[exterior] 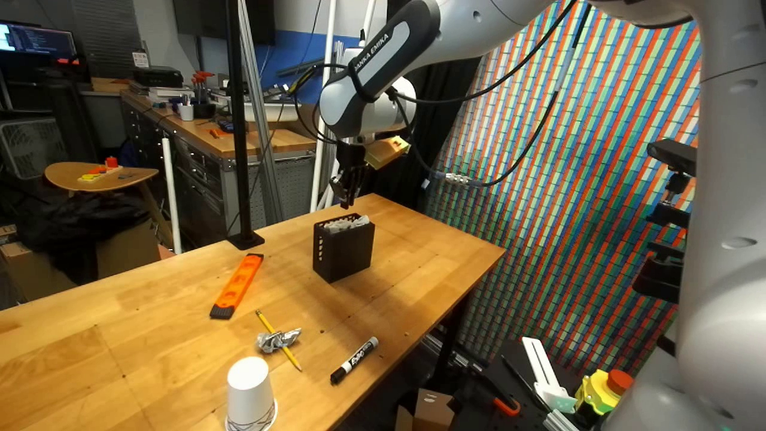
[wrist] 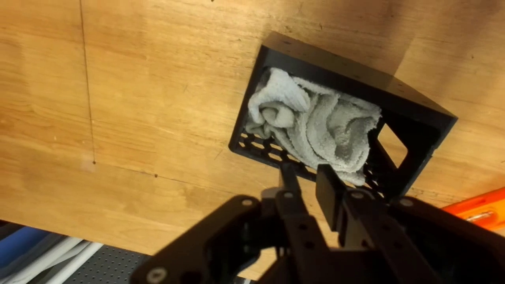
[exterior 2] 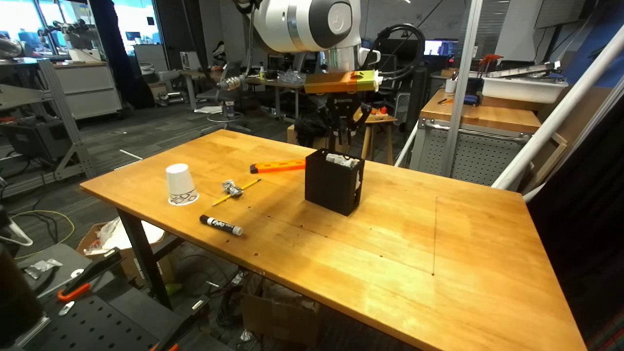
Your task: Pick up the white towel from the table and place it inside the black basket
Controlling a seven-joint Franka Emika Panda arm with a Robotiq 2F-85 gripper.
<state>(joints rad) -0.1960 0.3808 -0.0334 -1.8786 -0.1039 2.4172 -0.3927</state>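
Observation:
The white towel (wrist: 327, 126) lies rumpled inside the black basket (wrist: 347, 75), with folds reaching near its mesh side. Its top just shows above the rim in both exterior views (exterior: 347, 225) (exterior 2: 341, 160). The basket stands upright on the wooden table (exterior 2: 399, 273), and its dark walls show in both exterior views (exterior: 344, 254) (exterior 2: 327, 184). My gripper (wrist: 305, 169) is empty, its fingers a small gap apart. It hangs above the basket in both exterior views (exterior: 345, 200) (exterior 2: 340, 141), not touching the towel. The lower part of the towel is hidden by the basket walls.
An orange tool (exterior: 238, 286) lies beside the basket. A yellow pencil (exterior: 290, 357) with crumpled foil (exterior: 276, 340), a black marker (exterior: 354, 361) and an upturned white cup (exterior: 249, 389) are further along the table. A black post (exterior: 244, 239) stands at the table's edge.

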